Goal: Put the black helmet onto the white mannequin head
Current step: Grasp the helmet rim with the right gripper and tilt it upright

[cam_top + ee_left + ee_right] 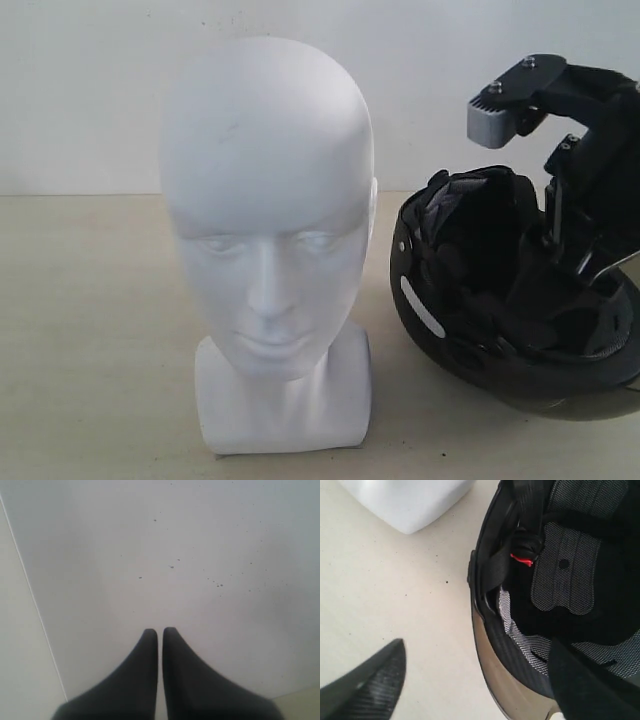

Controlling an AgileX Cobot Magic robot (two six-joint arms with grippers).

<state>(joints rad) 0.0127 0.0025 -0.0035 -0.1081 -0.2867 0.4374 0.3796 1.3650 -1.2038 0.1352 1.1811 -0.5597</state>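
The white mannequin head (265,200) stands upright on the table, left of centre, facing the camera. To its right the black helmet (500,290) lies with its padded opening turned up. My right arm (590,140) reaches down into the helmet from above. In the right wrist view my right gripper (476,642) is open and straddles the helmet's rim and tinted visor (495,675). One finger (380,680) is outside over the table, well off the visor. The other finger (585,680) is inside over the lining. My left gripper (160,632) is shut on nothing, facing a plain white surface.
The mannequin's blocky neck base (410,500) stands a short way from the helmet's rim. A chin strap with a red tab (522,559) hangs inside the helmet. The beige table (90,330) runs back to a white wall (90,90).
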